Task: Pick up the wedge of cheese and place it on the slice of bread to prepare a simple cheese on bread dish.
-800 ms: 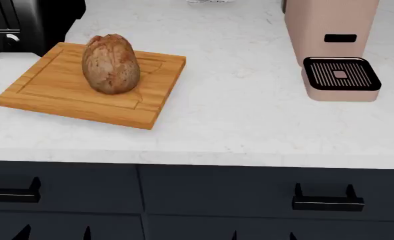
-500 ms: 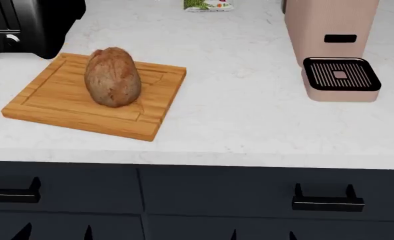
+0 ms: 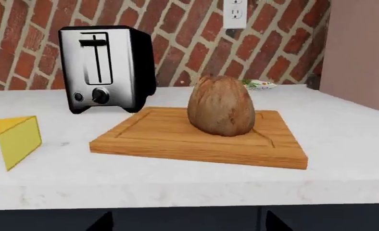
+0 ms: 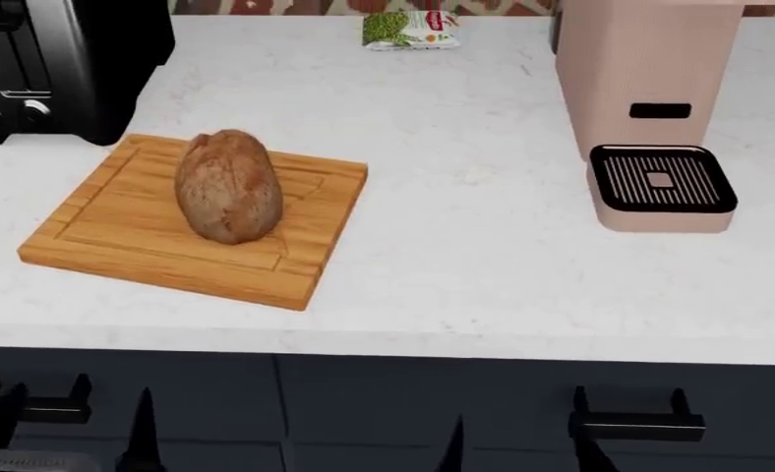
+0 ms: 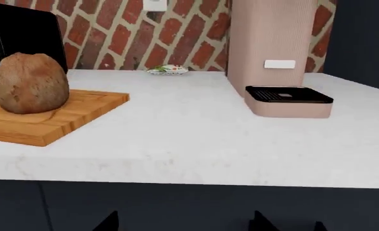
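Cheese, the yellow wedge of cheese (image 3: pixel 18 139), stands on the white countertop (image 3: pixel 343 144) ahead of the left gripper (image 3: pixel 183 222), off toward the toaster's side and apart from the cutting board (image 3: pixel 176 137). It lies flat on one triangular face with the other facing up; its long axis lies level, and its taper points toward the counter edge nearest the jaws. It shows in the left wrist view only.

The slice of bread (image 4: pixel 230 185), a brown egg-shaped loaf, sits on the cutting board, directly ahead of the left jaws. Its long axis stands nearly upright in the wrist views, narrower end up; in the head view that axis runs away from the robot, leaning slightly.

Both grippers hang below the counter edge, in front of the dark drawers (image 4: pixel 401 403). Only 2 dark fingertip points of each show. The left gripper's tips stand wide apart, holding nothing. The right gripper (image 5: pixel 183 221) shows the same: tips well spread, empty.

A black toaster (image 3: pixel 106 67) stands beyond the board, a pink machine (image 4: pixel 643 108) well off toward the right gripper's side.
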`<state>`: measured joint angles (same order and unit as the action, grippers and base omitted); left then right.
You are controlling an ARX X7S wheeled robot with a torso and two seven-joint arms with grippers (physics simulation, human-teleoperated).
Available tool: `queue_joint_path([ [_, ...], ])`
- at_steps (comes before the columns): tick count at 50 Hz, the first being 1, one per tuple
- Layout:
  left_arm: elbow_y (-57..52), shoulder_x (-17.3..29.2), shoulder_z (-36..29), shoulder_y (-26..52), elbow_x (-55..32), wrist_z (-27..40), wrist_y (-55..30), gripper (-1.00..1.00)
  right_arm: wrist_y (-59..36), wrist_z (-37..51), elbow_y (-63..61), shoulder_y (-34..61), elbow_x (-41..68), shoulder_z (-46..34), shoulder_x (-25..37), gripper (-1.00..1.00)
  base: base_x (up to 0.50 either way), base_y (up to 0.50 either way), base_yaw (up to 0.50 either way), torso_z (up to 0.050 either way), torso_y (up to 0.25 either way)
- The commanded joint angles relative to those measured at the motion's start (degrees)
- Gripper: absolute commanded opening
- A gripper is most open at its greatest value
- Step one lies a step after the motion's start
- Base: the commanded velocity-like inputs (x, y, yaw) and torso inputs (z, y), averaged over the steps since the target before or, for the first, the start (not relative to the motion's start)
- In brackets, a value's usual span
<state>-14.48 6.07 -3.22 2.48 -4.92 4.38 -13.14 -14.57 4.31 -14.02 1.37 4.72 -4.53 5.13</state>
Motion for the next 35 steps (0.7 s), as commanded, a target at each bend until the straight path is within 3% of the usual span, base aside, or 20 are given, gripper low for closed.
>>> queue_joint_path([
  [1, -10.07, 2.14, -0.98, 3.9, -1.51, 0.67, -13.17, 1.0, -12.8, 0.61, -10.74, 3.29, 2.51, -0.41, 2.09, 1.0, 0.0, 0.0, 0.0, 0.05, 0.047],
  [11, -17.11, 3.0, 1.24, 12.88, -6.87, 0.26, -28.05, 1.0, -24.95, 0.52, -17.65, 10.98, 5.59, 0.67, 3.57, 1.0, 0.0, 0.0, 0.0, 0.05, 0.045],
  [20, -24.17, 3.22, 4.99, 24.31, -11.81, 1.65, -42.5, 1.0, -42.1, 2.66, -27.1, 22.08, 5.02, -1.57, 5.73, 1.0, 0.0, 0.0, 0.0, 0.05, 0.045],
  [30, -24.19, 3.45, 4.92, 24.35, -12.26, 2.02, -42.51, 1.0, -42.18, 2.95, -27.15, 22.15, 5.37, -1.63, 5.9, 1.0, 0.0, 0.0, 0.0, 0.05, 0.044],
  [31, -24.74, 4.07, 4.05, 24.36, -10.92, 1.83, -38.63, 1.0, -46.1, 3.91, -27.05, 23.48, 4.53, -3.3, 6.36, 1.0, 0.0, 0.0, 0.0, 0.05, 0.045],
  [35, -23.62, 0.72, 8.72, 23.95, -9.57, 6.88, -36.36, 1.0, -43.7, 3.92, -26.92, 23.19, 3.91, -4.9, 6.97, 1.0, 0.0, 0.0, 0.0, 0.01, 0.0],
])
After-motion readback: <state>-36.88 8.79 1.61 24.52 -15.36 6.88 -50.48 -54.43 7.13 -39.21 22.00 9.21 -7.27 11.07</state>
